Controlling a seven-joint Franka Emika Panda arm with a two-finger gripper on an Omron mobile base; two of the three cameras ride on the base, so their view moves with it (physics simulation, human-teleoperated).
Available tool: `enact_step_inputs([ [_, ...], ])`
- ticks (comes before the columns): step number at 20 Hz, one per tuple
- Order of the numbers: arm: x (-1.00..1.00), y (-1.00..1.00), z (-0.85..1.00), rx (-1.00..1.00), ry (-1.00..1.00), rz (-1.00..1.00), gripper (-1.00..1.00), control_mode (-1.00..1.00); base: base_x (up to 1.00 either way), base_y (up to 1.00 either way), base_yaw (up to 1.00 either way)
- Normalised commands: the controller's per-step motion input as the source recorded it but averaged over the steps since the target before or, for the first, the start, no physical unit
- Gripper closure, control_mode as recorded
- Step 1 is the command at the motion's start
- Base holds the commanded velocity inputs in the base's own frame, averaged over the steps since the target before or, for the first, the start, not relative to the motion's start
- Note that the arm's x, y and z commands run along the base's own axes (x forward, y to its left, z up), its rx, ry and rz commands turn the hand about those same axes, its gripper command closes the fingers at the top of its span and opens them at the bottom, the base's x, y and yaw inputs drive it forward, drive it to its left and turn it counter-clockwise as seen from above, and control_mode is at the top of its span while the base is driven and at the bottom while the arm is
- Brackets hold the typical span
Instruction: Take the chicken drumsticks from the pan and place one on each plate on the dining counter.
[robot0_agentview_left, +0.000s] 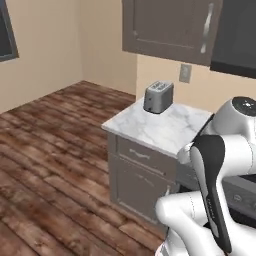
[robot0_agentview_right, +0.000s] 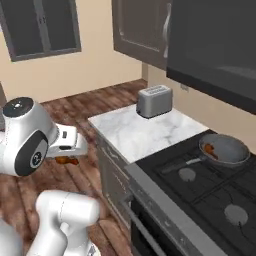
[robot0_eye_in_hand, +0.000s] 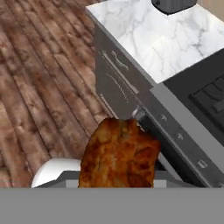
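Note:
My gripper (robot0_agentview_right: 69, 156) is shut on an orange-brown chicken drumstick (robot0_agentview_right: 66, 160), held out over the wooden floor to the left of the stove. In the hand view the drumstick (robot0_eye_in_hand: 119, 155) is large at the bottom centre and hides my fingertips. The dark grey pan (robot0_agentview_right: 225, 150) sits on a rear burner at the right, its thin handle pointing toward the marble worktop. Another drumstick (robot0_agentview_right: 210, 149) lies in the pan near its left side. The plates and the dining counter are out of view.
A silver toaster (robot0_agentview_left: 158, 96) (robot0_agentview_right: 154, 100) stands at the back of the marble worktop (robot0_agentview_left: 162, 129) over grey drawers. The black stove (robot0_agentview_right: 200, 190) adjoins it on the right, with dark cabinets overhead. Wooden floor (robot0_agentview_left: 50, 150) stretches to the left.

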Motion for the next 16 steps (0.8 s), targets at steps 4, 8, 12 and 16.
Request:
enact_step_inputs([
  [4,0.00,0.00,0.00,0.00,0.00,0.00,1.00,1.00,-0.07,0.00,1.00],
  [8,0.00,0.00,0.00,0.00,0.00,0.00,1.00,1.00,-0.06,0.00,1.00],
  [12,0.00,0.00,0.00,0.00,0.00,0.00,1.00,1.00,-0.05,0.00,1.00],
  [16,0.00,0.00,0.00,0.00,0.00,0.00,1.00,1.00,0.03,0.00,1.00],
])
